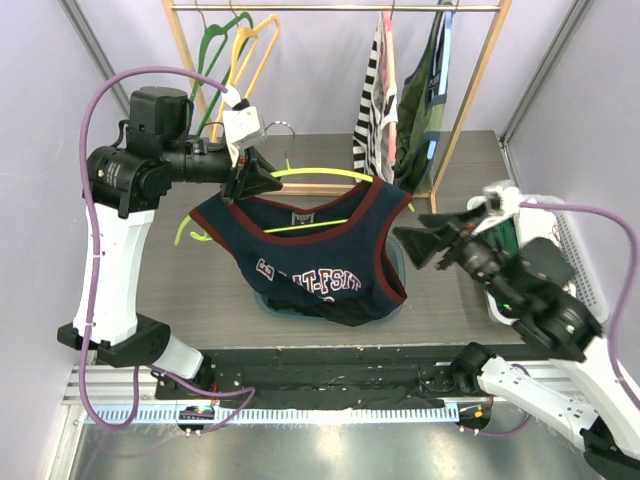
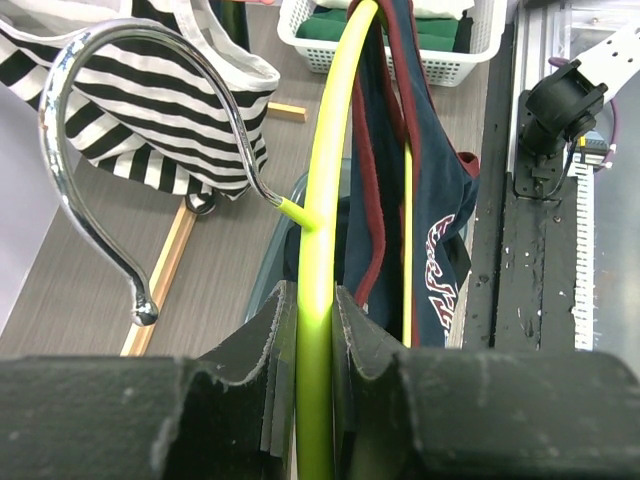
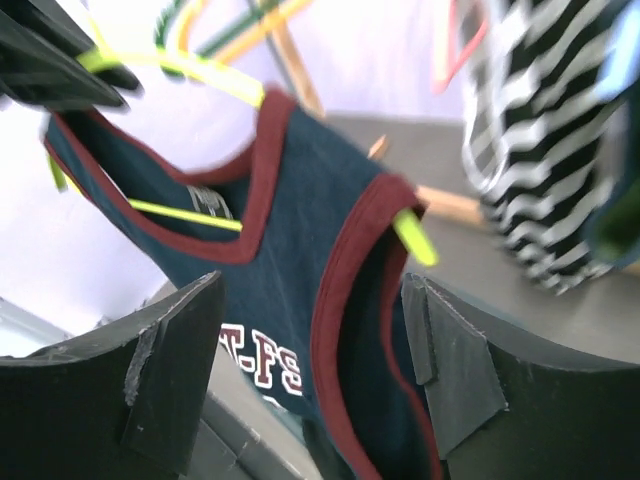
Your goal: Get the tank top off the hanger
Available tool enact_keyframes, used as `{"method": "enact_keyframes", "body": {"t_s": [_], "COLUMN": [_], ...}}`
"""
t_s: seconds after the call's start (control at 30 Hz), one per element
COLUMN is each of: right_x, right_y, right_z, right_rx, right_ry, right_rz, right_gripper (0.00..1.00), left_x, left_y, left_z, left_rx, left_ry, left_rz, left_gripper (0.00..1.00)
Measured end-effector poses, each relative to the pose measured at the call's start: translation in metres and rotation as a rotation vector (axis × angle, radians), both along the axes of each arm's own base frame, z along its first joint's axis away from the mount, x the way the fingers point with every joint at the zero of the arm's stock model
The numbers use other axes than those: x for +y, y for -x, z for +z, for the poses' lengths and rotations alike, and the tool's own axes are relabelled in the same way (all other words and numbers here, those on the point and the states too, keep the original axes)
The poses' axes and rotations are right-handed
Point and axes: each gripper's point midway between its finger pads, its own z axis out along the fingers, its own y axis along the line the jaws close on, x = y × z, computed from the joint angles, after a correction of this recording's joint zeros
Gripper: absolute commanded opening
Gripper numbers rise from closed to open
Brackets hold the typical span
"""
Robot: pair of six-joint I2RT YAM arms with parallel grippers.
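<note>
Left gripper (image 1: 243,180) is clamped shut on the yellow-green hanger (image 1: 322,173), on its left shoulder near the chrome hook (image 2: 120,120), holding it up over mid-table. Tank top (image 1: 320,250) hangs on the hanger with its hem over the teal tub. Right gripper (image 1: 412,243) is spread wide and holds nothing, tips just right of the tank top's right strap; can't tell if touching.

High rear camera and close wrist cameras share the hanger (image 2: 318,200).
</note>
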Motion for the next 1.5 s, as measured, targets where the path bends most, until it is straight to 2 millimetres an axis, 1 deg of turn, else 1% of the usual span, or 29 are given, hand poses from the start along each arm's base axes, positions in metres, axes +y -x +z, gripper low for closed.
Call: {"method": "enact_keyframes", "body": {"t_s": [0.03,0.1,0.17,0.3,0.43,0.57,0.67,0.7,0.77,0.8,0.83,0.93,1.03,1.13,1.2,1.33,1.43,1.5], "right_x": [0.008,0.022,0.032,0.044,0.046,0.047,0.048,0.048,0.049,0.049,0.049,0.047,0.038,0.018,-0.003,-0.043,-0.062,-0.066], "right_y": [-0.005,-0.012,-0.016,-0.018,-0.016,-0.017,-0.018,-0.019,-0.022,-0.023,-0.024,-0.030,-0.033,-0.032,-0.030,-0.026,-0.027,-0.032], "right_z": [-0.010,-0.024,-0.025,-0.022,-0.011,-0.005,-0.003,-0.002,-0.001,0.000,0.000,-0.001,0.003,0.014,0.021,0.024,0.016,0.002], "right_rx": [0.030,0.085,0.109,0.133,0.115,0.099,0.092,0.089,0.084,0.080,0.078,0.078,0.065,0.034,0.013,0.000,0.019,0.051], "right_ry": [0.000,-0.005,-0.022,-0.064,-0.109,-0.128,-0.133,-0.133,-0.136,-0.137,-0.137,-0.137,-0.149,-0.182,-0.210,-0.245,-0.239,-0.204], "right_rz": [0.012,0.035,0.058,0.095,0.107,0.109,0.111,0.109,0.104,0.100,0.094,0.064,0.019,-0.059,-0.136,-0.291,-0.382,-0.420], "right_gripper": [0.71,0.67,0.65,0.58,0.58,0.56,0.42,0.32,0.20,0.07,0.01,0.01,0.01,0.01,0.01,0.01,0.01,0.01], "left_x": [0.000,0.000,0.000,0.000,0.000,0.000,0.000,0.000,0.000,0.000,0.000,0.000,0.001,0.002,0.002,0.001,0.000,0.000], "left_y": [0.000,0.000,0.000,0.001,0.001,0.002,0.002,0.002,0.002,0.003,0.003,0.005,0.007,0.008,0.008,0.009,0.011,0.011], "left_z": [0.000,0.000,0.000,0.000,0.000,0.001,0.000,0.001,0.000,0.000,0.001,0.002,0.003,0.003,0.003,0.003,0.004,0.004], "left_rx": [0.000,0.000,-0.001,-0.001,-0.001,0.000,0.002,0.002,0.003,0.003,0.003,-0.001,-0.003,-0.006,-0.008,-0.014,-0.016,-0.016], "left_ry": [0.000,0.000,0.000,0.000,0.000,0.002,0.003,0.003,0.003,0.003,0.003,0.006,0.006,0.005,0.004,0.005,0.007,0.007], "left_rz": [0.000,0.000,0.000,0.000,-0.001,-0.005,-0.006,-0.006,-0.007,-0.007,-0.008,-0.010,-0.011,-0.012,-0.013,-0.020,-0.032,-0.032], "left_gripper": [0.00,0.00,0.00,0.00,0.00,0.00,0.00,0.00,0.00,0.00,0.00,0.00,0.00,0.00,0.00,0.00,0.00,0.00]}}
